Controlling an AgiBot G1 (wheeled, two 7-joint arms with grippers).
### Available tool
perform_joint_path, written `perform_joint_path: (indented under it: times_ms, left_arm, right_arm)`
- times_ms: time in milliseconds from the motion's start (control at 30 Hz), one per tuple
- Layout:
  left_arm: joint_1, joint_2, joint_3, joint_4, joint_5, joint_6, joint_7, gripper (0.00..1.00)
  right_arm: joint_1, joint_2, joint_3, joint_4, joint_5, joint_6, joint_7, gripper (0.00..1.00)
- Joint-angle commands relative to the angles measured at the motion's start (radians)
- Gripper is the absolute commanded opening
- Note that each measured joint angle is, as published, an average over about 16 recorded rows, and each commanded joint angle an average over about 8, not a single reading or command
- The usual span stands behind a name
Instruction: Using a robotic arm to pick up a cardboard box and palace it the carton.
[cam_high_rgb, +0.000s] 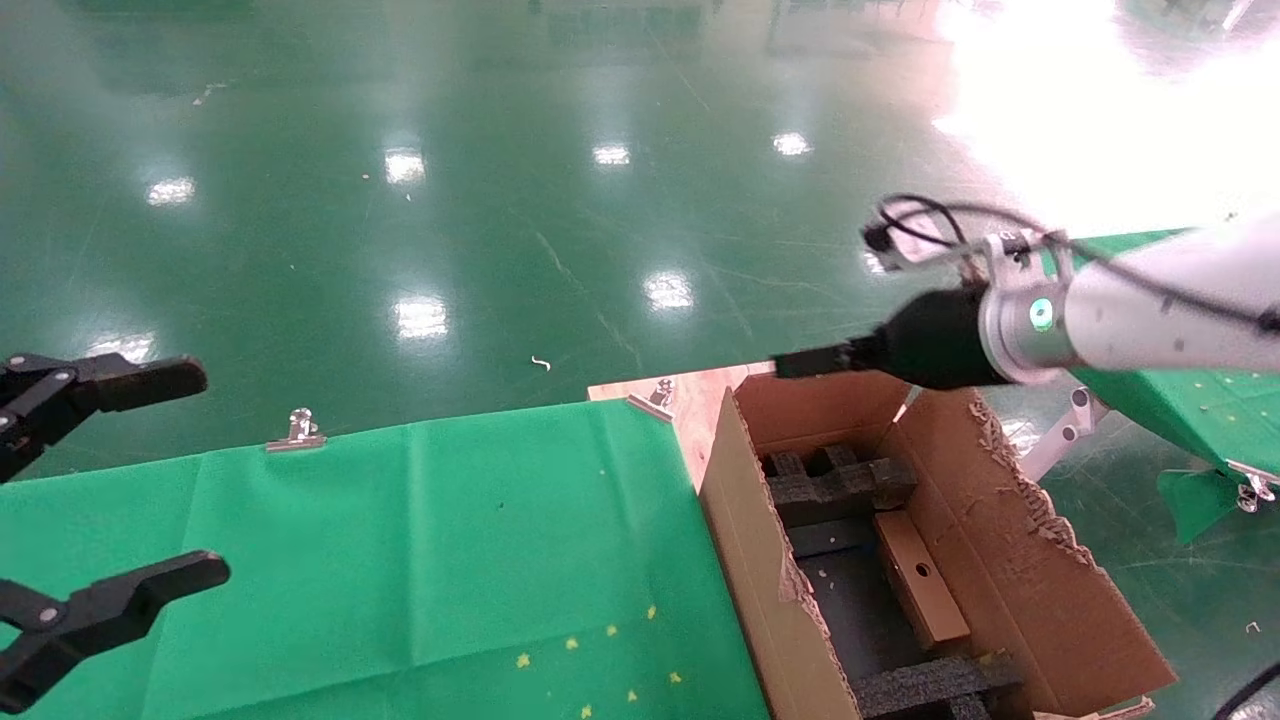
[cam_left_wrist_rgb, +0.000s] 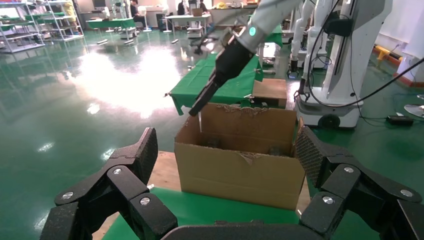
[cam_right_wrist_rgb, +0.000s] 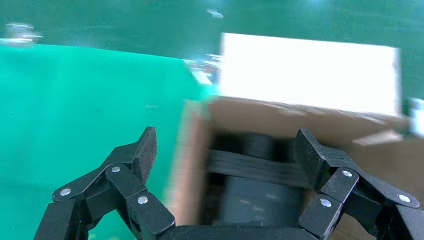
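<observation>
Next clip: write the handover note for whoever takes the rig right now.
Right end effector: open, empty, above the carton's far rim.
Left end effector: open, empty, parked at the green table's left edge.
Box: lying inside the carton, between the foam blocks, along its right wall.
Done: box placed and released.
Left: judging by this, only clear the right arm.

Bright overhead lamps mirrored on glossy floor (cam_high_rgb: 400, 250), blown-out glare upper right, right wrist view motion-blurred
</observation>
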Motion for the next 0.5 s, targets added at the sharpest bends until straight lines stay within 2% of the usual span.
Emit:
perform_joint_path:
  times_ms: [33, 133, 267, 500]
  left_arm:
    - [0.000, 0.000, 0.000, 0.000, 0.000, 0.000, 0.000, 1.00]
    - [0.000, 0.000, 0.000, 0.000, 0.000, 0.000, 0.000, 1.00]
    - [0.000, 0.000, 0.000, 0.000, 0.000, 0.000, 0.000, 1.00]
    - [0.000, 0.000, 0.000, 0.000, 0.000, 0.000, 0.000, 1.00]
  right_arm:
    - [0.026, 0.004, 0.027, 0.010, 0.089, -0.025, -0.068, 1.00]
    - [0.049, 0.017, 0.062, 0.016, 0.198, -0.074, -0.151, 1.00]
    - [0.061, 0.026, 0.082, 0.021, 0.255, -0.106, -0.189, 1.00]
    - [0.034, 0.019, 0.094, 0.013, 0.238, -0.101, -0.187, 1.00]
